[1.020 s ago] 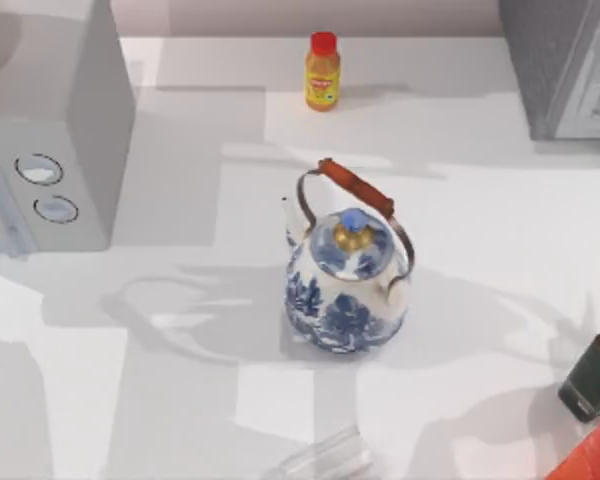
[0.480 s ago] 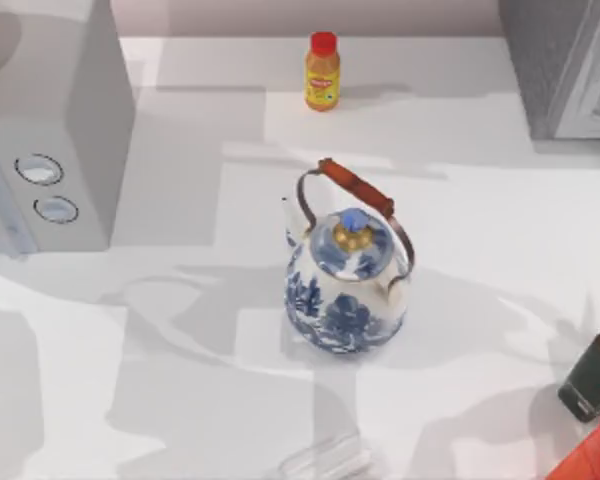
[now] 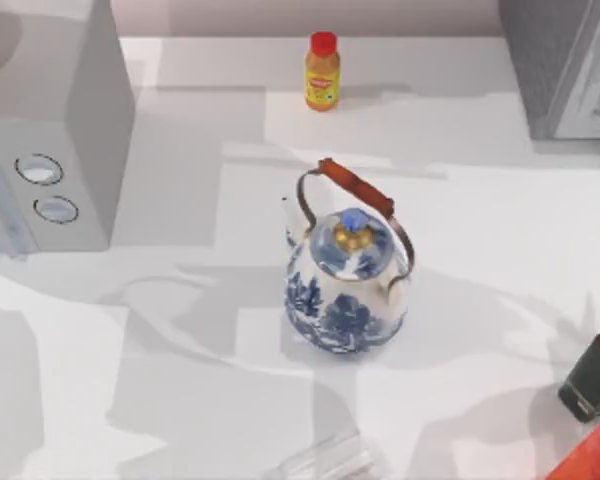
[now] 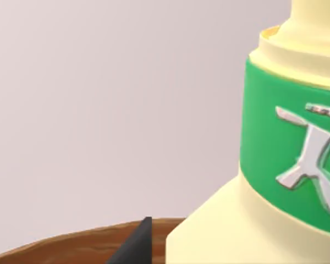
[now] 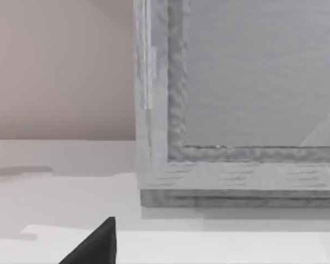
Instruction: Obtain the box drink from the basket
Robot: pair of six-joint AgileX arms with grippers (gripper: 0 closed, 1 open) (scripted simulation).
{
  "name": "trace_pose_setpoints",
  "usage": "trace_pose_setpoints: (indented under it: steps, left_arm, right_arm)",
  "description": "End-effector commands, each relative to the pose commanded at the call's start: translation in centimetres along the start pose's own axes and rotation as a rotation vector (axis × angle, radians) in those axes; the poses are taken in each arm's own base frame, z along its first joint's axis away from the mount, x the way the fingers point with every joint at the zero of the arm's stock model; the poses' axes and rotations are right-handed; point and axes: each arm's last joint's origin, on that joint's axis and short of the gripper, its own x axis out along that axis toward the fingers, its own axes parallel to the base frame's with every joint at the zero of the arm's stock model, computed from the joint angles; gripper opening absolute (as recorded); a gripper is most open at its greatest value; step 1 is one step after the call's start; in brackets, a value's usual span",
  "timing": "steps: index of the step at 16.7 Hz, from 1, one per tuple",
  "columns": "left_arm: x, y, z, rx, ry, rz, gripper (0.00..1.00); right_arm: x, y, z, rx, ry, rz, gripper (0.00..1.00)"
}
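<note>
Two wrist views and one top view are covered. In the left wrist view the box drink (image 4: 264, 181), a pale yellow carton with a broad green band carrying a silver mark, is seen upright and very close to the camera. A curved brown wooden rim, probably the basket (image 4: 71, 250), is seen low behind it. The left gripper (image 4: 136, 250) is marked by one dark tip just beside the carton's base. Contact cannot be confirmed, and whether it is open or closed cannot be told. In the right wrist view the right gripper (image 5: 96, 245) is likewise marked by one dark tip above the white table (image 5: 55, 192), facing the grey framed cabinet (image 5: 236, 110). Its grip state cannot be told either. In the top view a blue-and-white porcelain teapot (image 3: 347, 285) with a brown hoop handle is seen upright near the table's middle. A small orange-yellow bottle with a red cap (image 3: 322, 72) is stood at the far edge, well apart from the teapot. A grey boxy appliance with two round dials (image 3: 55, 130) is placed at the left side, and the cabinet at the far right corner. A dark block (image 3: 592, 378) is seen at the right edge, touching or just beside a red-orange object (image 3: 595, 455) in the near right corner.
</note>
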Motion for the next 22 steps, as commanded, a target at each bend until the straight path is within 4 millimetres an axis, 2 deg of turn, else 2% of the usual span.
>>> trace_pose_setpoints:
  steps: [8,16,19,22]
  left_arm:
    - [0.0,0.0,0.0,0.000,0.000,0.000,0.02]
    - [0.0,0.0,0.0,0.000,0.000,0.000,0.00]
    - [-0.2,0.0,1.4,0.018,-0.036,0.008,0.00]
    - [0.0,0.0,4.5,0.041,-0.117,0.037,0.00]
  right_arm:
    - [0.0,0.0,0.0,0.000,0.000,0.000,1.00]
    - [0.0,0.0,0.0,0.000,0.000,0.000,1.00]
    - [0.0,0.0,0.0,0.000,0.000,0.000,1.00]
    - [0.0,0.0,0.0,0.000,0.000,0.000,1.00]
